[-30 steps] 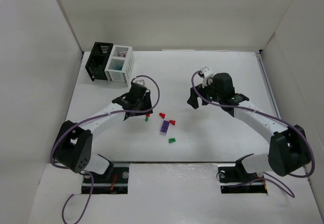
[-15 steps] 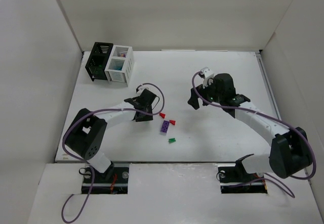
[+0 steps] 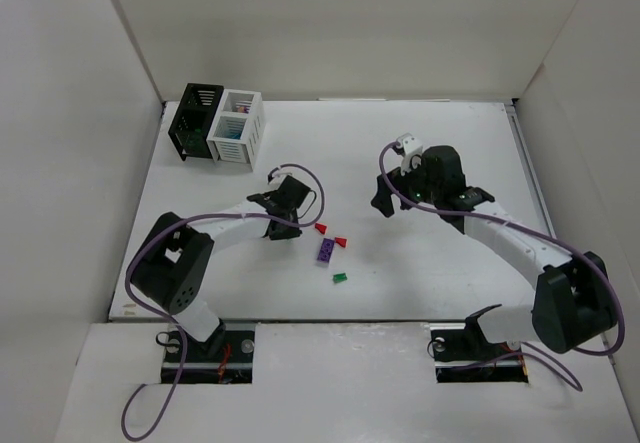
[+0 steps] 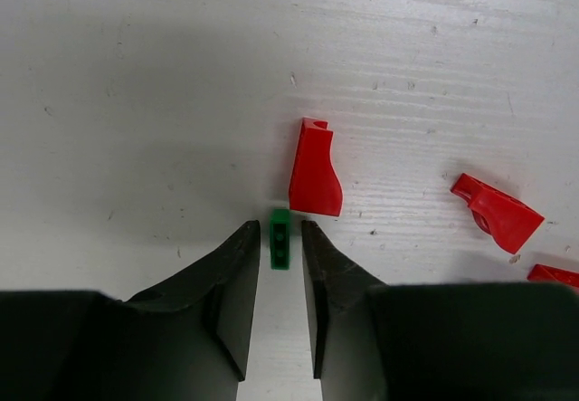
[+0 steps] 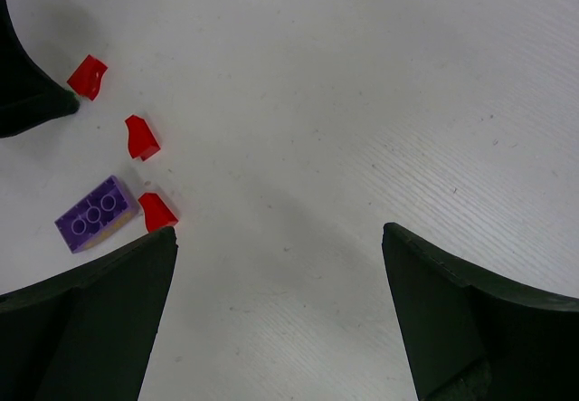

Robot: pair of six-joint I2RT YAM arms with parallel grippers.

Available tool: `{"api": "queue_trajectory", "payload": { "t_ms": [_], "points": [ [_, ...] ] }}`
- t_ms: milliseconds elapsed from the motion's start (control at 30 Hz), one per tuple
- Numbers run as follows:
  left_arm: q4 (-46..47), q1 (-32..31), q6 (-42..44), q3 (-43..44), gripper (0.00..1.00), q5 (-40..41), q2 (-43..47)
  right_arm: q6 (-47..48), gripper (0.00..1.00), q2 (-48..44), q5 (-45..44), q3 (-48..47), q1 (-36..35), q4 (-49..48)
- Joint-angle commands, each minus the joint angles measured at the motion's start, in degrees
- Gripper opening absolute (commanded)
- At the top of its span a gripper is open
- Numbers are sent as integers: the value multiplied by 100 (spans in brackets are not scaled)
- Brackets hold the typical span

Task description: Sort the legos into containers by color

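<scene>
A tiny green lego (image 4: 280,238) lies on the table between the tips of my left gripper (image 4: 280,227). The jaws stand narrowly apart, with a thin gap on each side of the brick. A red wedge (image 4: 315,170) touches the brick's far end. In the top view the left gripper (image 3: 285,225) sits just left of two red legos (image 3: 320,228), a purple brick (image 3: 326,251) and another green lego (image 3: 339,277). My right gripper (image 5: 279,231) hovers wide open over bare table, right of the purple brick (image 5: 95,213). The black container (image 3: 195,118) and white container (image 3: 237,128) stand together at the far left.
More red wedges (image 4: 498,213) lie to the right of the left gripper. White walls enclose the table on three sides. The right arm (image 3: 500,233) stretches across the right half of the table.
The left gripper lowered onto the green lego, and its jaws narrowed round it. The right arm has barely moved.
</scene>
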State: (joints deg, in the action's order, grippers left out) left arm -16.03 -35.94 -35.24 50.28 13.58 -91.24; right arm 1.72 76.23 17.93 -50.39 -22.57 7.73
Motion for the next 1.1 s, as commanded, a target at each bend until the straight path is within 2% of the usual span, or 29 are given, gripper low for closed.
{"api": "queue_trajectory", "payload": {
  "t_ms": [0, 200, 333, 467, 500, 733, 867, 900, 1067],
  "points": [
    [-76, -27, -70, 87, 22, 74, -96, 57, 100, -213, -9, 38, -46, -105],
    [-146, -202, -70, 140, 19, 74, -157, 57, 100, -266, -9, 38, -46, -105],
    [-260, -203, -70, 192, 14, 127, -157, 57, 100, -266, -9, 38, -46, -105],
    [-391, -203, -123, 306, 7, 328, -96, 57, 100, -318, -9, 38, -46, -105],
    [-392, -203, -123, 385, 2, 381, -43, 57, 100, -319, -9, 38, -46, -105],
    [-1016, 43, -193, 1106, 1, 936, 44, 162, 100, -319, -62, 38, 15, -105],
    [-859, 964, 157, 1396, 0, 760, 281, 215, 100, -319, -9, 38, 68, -105],
    [-762, 1384, 228, 1501, 0, 708, 387, 215, 100, -319, -9, -14, 68, -105],
    [-419, 2485, 861, 2502, 1, 382, 494, 268, 100, -196, -61, -190, 183, -105]
  ]
}}
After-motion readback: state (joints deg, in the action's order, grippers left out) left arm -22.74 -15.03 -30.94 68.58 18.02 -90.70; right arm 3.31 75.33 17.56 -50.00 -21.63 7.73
